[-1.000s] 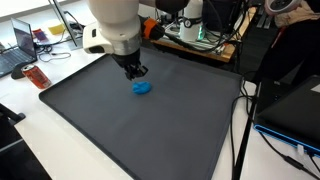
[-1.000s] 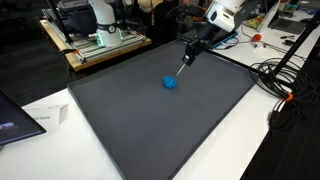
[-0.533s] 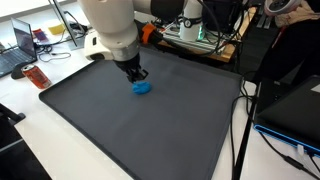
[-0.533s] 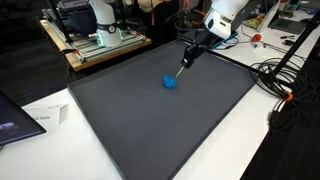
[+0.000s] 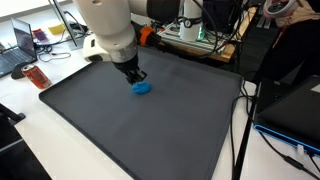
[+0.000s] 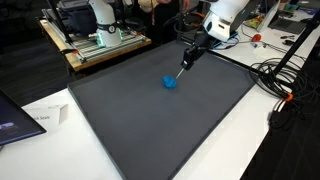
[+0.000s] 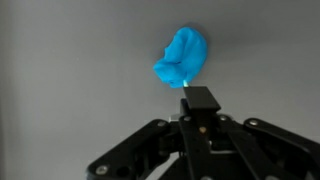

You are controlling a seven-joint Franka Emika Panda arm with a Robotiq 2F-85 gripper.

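Observation:
A small crumpled blue lump (image 5: 143,87) lies on the dark grey mat (image 5: 150,135), towards its far side. It also shows in the other exterior view (image 6: 170,83) and in the wrist view (image 7: 182,57). My gripper (image 5: 135,72) hangs just above and beside the lump. It is shut on a thin stick-like tool (image 6: 182,68) that slants down to the lump. In the wrist view the tool's pale tip shows right at the lump's near edge. Whether the tip touches the lump I cannot tell.
The mat (image 6: 150,125) covers most of a white table. A laptop (image 5: 15,50) and an orange-red object (image 5: 37,77) lie off the mat. Cables (image 6: 283,85) run along one side, and a bench with equipment (image 6: 95,35) stands behind. A dark laptop corner (image 6: 12,118) is near the front.
The arm has lowered slightly. The gripper stays by the blue lump, which has not visibly moved.

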